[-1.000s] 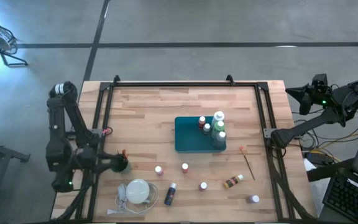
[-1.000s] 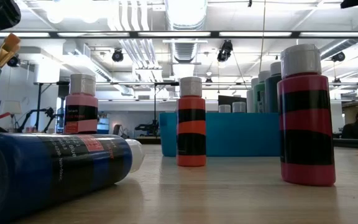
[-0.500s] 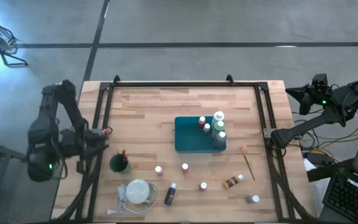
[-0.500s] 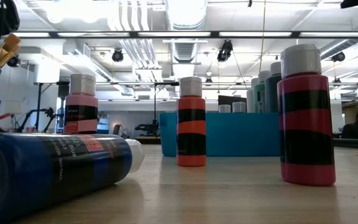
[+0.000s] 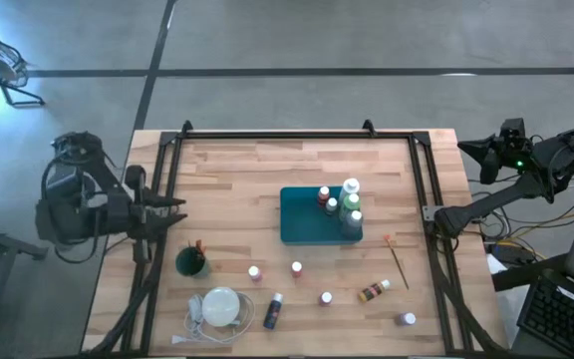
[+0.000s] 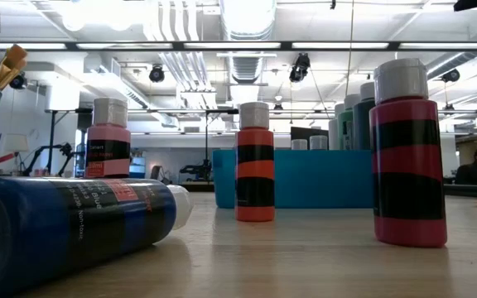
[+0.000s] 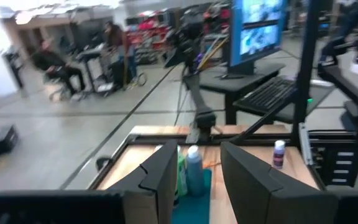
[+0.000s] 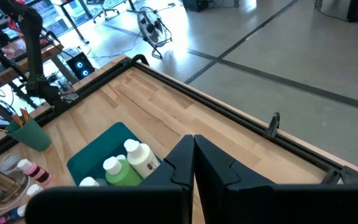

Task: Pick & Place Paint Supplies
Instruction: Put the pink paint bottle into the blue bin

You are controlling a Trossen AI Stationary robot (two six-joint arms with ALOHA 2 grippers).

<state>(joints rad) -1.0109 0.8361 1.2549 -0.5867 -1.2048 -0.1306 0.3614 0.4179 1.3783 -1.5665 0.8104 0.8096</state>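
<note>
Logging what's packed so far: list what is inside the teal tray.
The teal tray holds five upright white-capped bottles crowded at its right end: one red, one white, the rest green or greyish. Its floor beneath them is covered.

grey concrete floor (image 5: pixel 317 40), bright ceiling strip lights (image 6: pixel 247 12), exposed ducts.

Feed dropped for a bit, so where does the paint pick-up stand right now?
Done: several bottles stand in the teal tray, and brushes sit in the green cup. In hand: nothing; the left gripper is open and empty, the right gripper shut off-table. Left: six loose bottles and one brush.
</note>
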